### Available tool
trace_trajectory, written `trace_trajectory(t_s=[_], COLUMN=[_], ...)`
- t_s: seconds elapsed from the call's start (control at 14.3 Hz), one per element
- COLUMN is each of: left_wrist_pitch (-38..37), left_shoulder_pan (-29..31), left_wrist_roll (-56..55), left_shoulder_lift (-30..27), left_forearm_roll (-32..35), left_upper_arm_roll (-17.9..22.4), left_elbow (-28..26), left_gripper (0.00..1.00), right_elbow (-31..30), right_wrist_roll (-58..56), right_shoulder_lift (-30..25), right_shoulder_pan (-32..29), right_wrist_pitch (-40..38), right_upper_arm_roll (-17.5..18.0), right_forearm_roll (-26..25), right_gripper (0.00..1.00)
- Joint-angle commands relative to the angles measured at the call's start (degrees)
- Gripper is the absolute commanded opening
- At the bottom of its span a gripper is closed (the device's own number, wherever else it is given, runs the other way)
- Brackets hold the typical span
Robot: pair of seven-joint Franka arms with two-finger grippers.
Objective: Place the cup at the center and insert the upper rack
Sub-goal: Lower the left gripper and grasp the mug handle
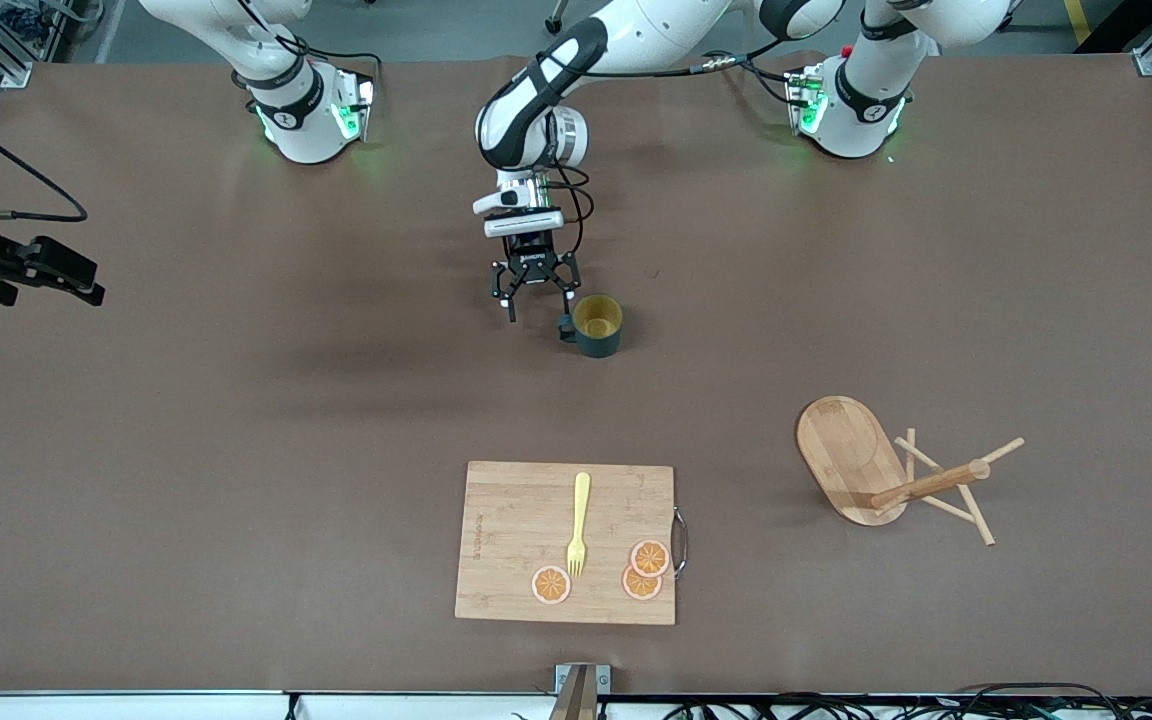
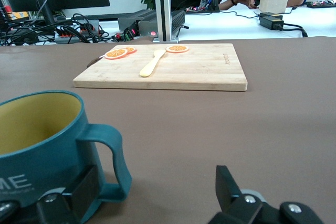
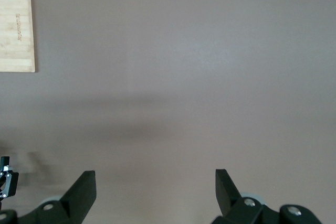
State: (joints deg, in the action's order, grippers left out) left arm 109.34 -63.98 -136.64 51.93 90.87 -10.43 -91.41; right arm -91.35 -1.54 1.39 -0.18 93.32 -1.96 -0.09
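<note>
Front view: left gripper (image 1: pixel 537 298) spread wide, empty, just beside upright cup (image 1: pixel 598 325) mid-table; upper rack (image 1: pixel 881 473) toppled toward left arm's end.

Left wrist view: cup handle (image 2: pixel 113 158) near one finger (image 2: pixel 84 191), ungripped.

Right wrist view: right gripper (image 3: pixel 156 192) agape over bare table (image 3: pixel 199 66), waiting.

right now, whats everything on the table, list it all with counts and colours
dark teal mug with mustard-yellow inside: 1, upright, mid-table, handle toward the left gripper
light wooden mug tree with oval bamboo base: 1, tipped on its side, toward the left arm's end
rectangular bamboo cutting board: 1, nearer the front camera than the mug
yellow fork: 1, on the board
orange slices: 3, on the board
brown table: 1
left gripper: open, beside the mug's handle
right gripper: open, over bare table, arm waiting
</note>
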Motion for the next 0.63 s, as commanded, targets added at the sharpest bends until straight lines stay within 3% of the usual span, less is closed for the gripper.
trace_trajectory(t_s=[0.0,0.56], left_wrist_pitch=[-0.8,-0.27], left_shoulder_pan=[-0.79,-0.53], left_wrist_roll=[0.85,0.94], left_shoulder_lift=[2.12,4.06], left_forearm_roll=[0.89,0.8], left_upper_arm_roll=[0.76,1.9], left_elbow=[3.25,5.28], left_gripper=[0.99,0.99], right_elbow=[-1.64,-0.32], right_wrist_roll=[0.22,0.48], right_shoulder_lift=[-1.3,-1.3], right_shoulder_pan=[-0.17,-0.08], right_wrist_pitch=[0.37,-3.4], right_upper_arm_roll=[0.12,0.21], right_forearm_roll=[-0.43,-0.43], right_gripper=[1.0,1.0])
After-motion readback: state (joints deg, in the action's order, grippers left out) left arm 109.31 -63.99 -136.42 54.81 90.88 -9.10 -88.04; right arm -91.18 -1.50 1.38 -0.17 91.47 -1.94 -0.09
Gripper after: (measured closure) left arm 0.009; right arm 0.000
